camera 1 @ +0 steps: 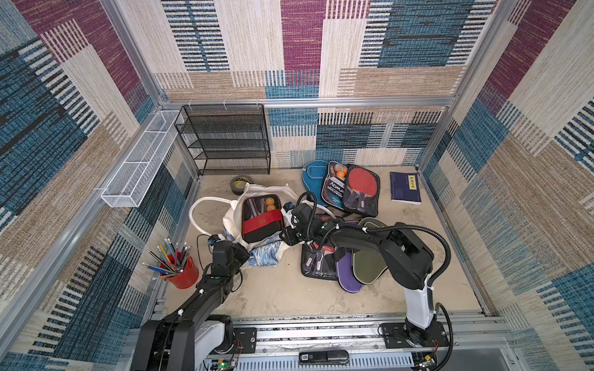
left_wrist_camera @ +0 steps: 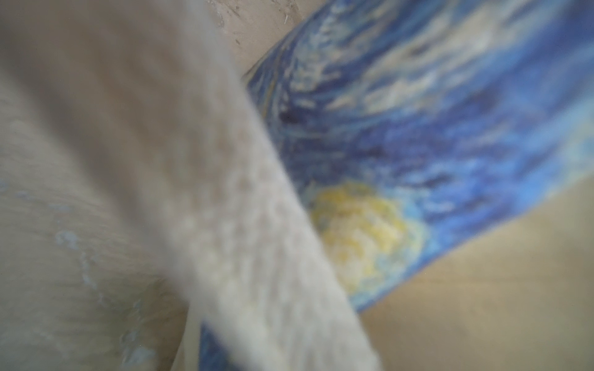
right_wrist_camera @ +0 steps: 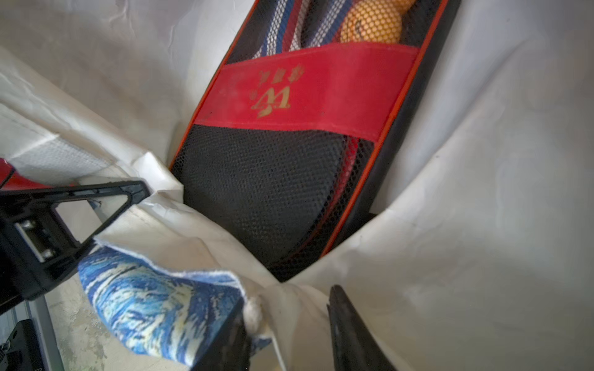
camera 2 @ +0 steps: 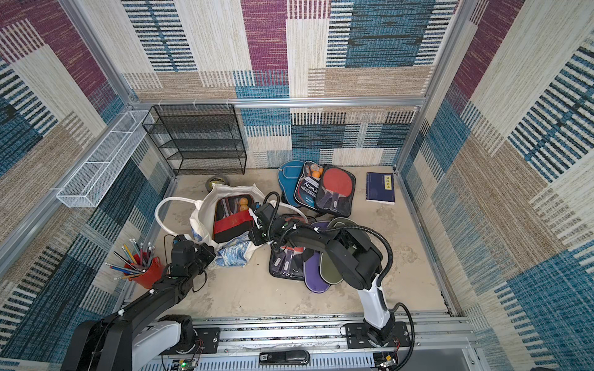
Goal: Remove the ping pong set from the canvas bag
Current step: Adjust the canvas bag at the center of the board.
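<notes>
You are early in the job: the ping pong set (camera 1: 261, 218), a red and black mesh case with orange balls (camera 1: 271, 201) showing, lies inside the canvas bag (camera 1: 232, 221) and is not yet lifted out. The bag's mouth is spread and its cloth is pushed down, so most of the case's face is bare. The end nearest your right gripper (right_wrist_camera: 287, 303) sits tucked under a fold of white cloth. That gripper hovers right at the fold with the case just ahead of it; its jaws stand apart, with only loose cloth between them and nothing gripped. Your left gripper (camera 1: 247, 253) is clenched on the bag's corner, close beside the right one. Its own camera shows little but blurred cloth and the blue and yellow print (left_wrist_camera: 418, 144), so it looks to be pinning the bag. Done, by my reading: the bag is opened and held. Left to do: get the right jaws past the fold onto the case's near edge, close on it, draw it clear while the left holds the cloth back, and set it on the table (camera 1: 273, 289)
</notes>
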Motion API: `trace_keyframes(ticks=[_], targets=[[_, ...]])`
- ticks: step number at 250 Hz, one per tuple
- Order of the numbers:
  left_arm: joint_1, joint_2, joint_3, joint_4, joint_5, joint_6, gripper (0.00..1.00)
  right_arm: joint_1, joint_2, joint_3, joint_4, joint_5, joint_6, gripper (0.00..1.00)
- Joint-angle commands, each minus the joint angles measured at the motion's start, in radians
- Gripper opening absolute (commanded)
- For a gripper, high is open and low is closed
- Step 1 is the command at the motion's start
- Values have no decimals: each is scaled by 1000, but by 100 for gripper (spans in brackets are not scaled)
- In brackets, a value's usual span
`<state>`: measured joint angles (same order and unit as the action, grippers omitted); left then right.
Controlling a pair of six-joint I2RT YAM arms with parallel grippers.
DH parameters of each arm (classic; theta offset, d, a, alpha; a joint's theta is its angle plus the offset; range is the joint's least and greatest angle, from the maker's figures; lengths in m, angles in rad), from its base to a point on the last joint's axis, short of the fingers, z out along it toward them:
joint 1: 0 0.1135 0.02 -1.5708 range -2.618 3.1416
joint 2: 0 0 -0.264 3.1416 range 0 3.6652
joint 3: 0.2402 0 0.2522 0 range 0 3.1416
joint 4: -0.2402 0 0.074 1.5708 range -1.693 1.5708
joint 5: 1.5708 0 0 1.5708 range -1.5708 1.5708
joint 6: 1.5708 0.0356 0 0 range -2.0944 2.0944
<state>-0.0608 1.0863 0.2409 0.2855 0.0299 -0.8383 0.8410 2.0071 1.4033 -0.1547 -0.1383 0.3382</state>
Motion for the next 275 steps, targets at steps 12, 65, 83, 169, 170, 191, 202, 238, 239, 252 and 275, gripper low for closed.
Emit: trace_keyframes(ticks=[12,65,83,169,170,191,202,238,239,252,275], targets=[[-1,20,-16,-55,-10,-2,0,-11,15,85,-81,26,-16,42],[1,-6,-15,-78,-30,8,0,-12,-10,204,-151,-4,-30,42],[1,-9,-15,-77,-32,11,0,-11,-24,249,-166,-17,-31,42],[1,6,-15,-50,-10,-2,0,-19,141,400,-174,-46,-39,49],[1,5,-15,-50,-8,-2,0,-18,144,401,-173,-46,-39,49],[0,-8,-13,-64,-9,-3,0,-23,177,406,-144,-35,-29,57],[1,-17,-11,-69,-9,-3,0,-30,192,409,-130,-31,-21,61],[0,-35,-11,-82,-6,-2,0,-64,239,428,-107,-22,-7,75],[0,-35,-11,-82,-6,-2,0,-65,240,428,-106,-22,-7,75],[0,-40,-14,-84,-2,-4,0,-78,248,426,-96,-20,1,78],[1,-47,-15,-92,-3,-4,0,-97,272,429,-82,-21,10,84]])
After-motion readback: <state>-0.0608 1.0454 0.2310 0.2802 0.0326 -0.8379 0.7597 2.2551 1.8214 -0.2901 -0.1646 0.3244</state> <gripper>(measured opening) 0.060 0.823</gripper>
